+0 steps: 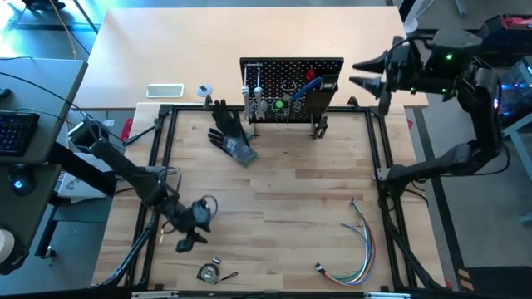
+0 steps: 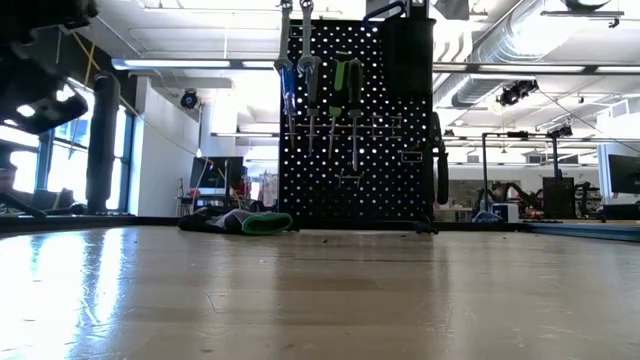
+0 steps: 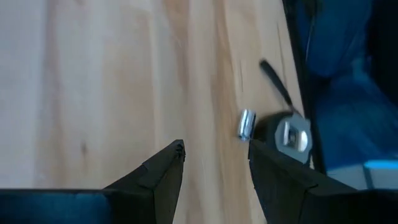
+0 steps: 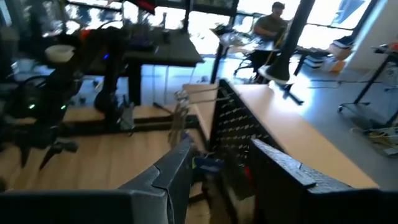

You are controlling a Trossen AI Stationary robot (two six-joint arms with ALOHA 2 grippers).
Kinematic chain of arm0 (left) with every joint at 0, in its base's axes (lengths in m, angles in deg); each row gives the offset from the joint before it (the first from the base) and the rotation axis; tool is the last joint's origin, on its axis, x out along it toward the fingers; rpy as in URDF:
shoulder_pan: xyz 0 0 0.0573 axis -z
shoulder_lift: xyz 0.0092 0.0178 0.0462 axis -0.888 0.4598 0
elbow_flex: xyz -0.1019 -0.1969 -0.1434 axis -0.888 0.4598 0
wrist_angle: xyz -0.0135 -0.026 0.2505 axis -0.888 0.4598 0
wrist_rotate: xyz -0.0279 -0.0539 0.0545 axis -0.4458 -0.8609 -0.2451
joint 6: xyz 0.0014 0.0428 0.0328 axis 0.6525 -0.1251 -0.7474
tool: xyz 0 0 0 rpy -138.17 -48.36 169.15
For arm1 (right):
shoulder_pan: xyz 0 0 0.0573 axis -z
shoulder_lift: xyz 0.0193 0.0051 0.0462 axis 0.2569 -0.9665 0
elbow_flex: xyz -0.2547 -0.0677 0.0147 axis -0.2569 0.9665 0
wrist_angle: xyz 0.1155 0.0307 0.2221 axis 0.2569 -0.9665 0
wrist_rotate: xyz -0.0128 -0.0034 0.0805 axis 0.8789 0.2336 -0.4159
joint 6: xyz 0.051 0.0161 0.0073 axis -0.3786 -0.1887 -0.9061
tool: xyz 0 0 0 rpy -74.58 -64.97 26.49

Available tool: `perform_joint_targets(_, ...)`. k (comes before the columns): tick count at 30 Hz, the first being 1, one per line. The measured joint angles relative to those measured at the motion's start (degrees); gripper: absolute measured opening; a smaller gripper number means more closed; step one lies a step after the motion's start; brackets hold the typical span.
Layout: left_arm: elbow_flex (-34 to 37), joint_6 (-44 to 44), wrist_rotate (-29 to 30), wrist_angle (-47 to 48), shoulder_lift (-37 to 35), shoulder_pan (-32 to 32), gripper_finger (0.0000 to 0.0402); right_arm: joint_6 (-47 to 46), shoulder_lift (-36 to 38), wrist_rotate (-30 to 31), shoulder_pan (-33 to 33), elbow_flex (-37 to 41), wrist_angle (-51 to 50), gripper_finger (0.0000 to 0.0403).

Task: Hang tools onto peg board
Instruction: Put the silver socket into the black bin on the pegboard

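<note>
The peg board point(image 1: 291, 81) stands upright at the table's far middle. Silver wrenches, green-handled tools and a red-handled one hang on its hooks point(image 2: 320, 90), and a black bin is at its right side. A small silver-and-black tool point(image 1: 212, 272) lies flat near the table's near edge; the left wrist view shows it point(image 3: 283, 130) just beyond the fingertips. My left gripper point(image 1: 189, 241) hovers open close above the wood, just to the far left of that tool, with nothing between its fingers point(image 3: 214, 162). My right gripper point(image 1: 359, 73) hangs high beside the board's right end, open and empty.
A black glove point(image 1: 229, 134) lies in front of the board's left end. A bundle of coloured wires point(image 1: 357, 249) lies at the near right. Black frame rails point(image 1: 162, 158) run around the work area. A white object point(image 1: 165, 90) lies on the table beyond the far rail. Bare wood fills the middle.
</note>
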Motion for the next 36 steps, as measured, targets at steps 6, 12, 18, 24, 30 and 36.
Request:
perform_joint_targets(6,0.0,-2.04,0.39,-0.86,5.44,4.41,0.0172,0.99,-0.24,0.07,-5.61,0.3,-4.76,0.0151)
perform_joint_targets(12,0.0,-2.67,0.46,-0.02,7.8,5.86,0.0172,0.78,-0.2,0.09,-12.66,3.18,-9.03,0.0151)
perform_joint_targets(18,0.0,-0.03,3.54,-0.14,8.04,6.83,0.0172,0.36,-0.18,0.11,-20.97,9.46,-9.83,0.0151)
perform_joint_targets(24,0.38,2.27,8.49,-0.55,8.04,8.88,0.0172,-0.06,-0.24,0.86,-29.88,20.42,-5.05,0.0151)
perform_joint_targets(30,3.31,7.15,10.34,-4.1,8.04,10.41,0.0172,-0.31,-0.22,0.93,-37.48,34.83,7.68,0.0151)
perform_joint_targets(36,6.74,9.62,11.36,-10.6,8.04,10.94,0.0172,-0.1,-0.26,0.92,-41.47,51.73,30.19,0.0151)
